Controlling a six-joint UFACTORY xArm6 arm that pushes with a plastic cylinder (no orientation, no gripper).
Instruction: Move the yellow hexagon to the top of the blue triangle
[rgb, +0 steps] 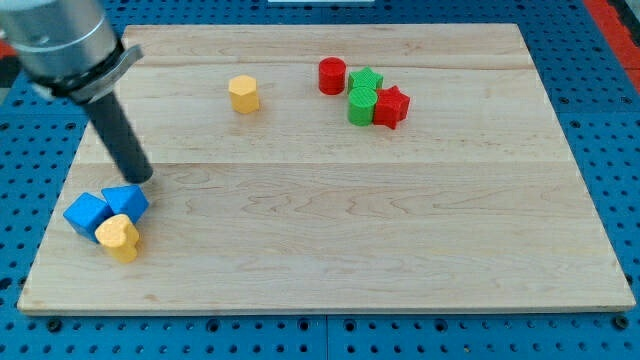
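Note:
The yellow hexagon (243, 94) stands alone in the upper middle-left of the wooden board (330, 240). Two blue blocks sit touching near the view's lower left: the right one (127, 201) looks like the blue triangle, and the left one (86, 214) looks like a cube. My tip (143, 179) is just above and right of the blue triangle, very close to its upper edge. It is far below and to the left of the yellow hexagon.
A yellow heart (119, 238) touches the two blue blocks from below. A red cylinder (332, 76), green star (367, 80), green cylinder (362, 105) and red star (391, 106) cluster at the upper middle. The board's left edge lies near the blue blocks.

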